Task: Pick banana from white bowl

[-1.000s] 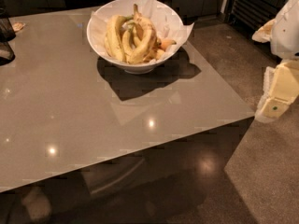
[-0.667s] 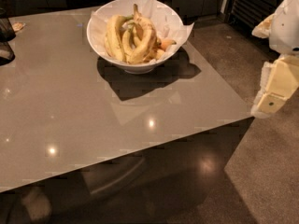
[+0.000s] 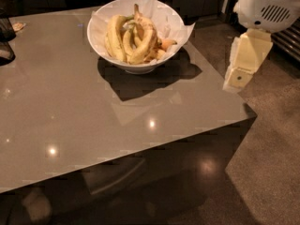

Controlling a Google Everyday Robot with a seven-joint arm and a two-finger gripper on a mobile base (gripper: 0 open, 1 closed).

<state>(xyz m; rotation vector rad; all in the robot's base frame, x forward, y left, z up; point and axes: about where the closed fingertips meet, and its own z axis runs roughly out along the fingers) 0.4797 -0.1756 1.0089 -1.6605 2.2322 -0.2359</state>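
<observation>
The white bowl stands at the far middle of the grey table, lined with crinkled white paper that sticks out past its rim. In it lies the banana, slender, curved and dull yellow with brown mottling, resting on plumper pale bananas. My gripper hangs as a cream block under the white arm housing, off the table's right edge. It is to the right of the bowl, well apart from it, and holds nothing that I can see.
The glossy grey table ends in a corner at the right, with dark floor beyond. A dark object stands at the table's far left edge. A small orange piece lies in the bowl's right side.
The gripper and arm have moved left and up, closer to the table's right edge and the bowl. The bowl and bananas have not moved.
</observation>
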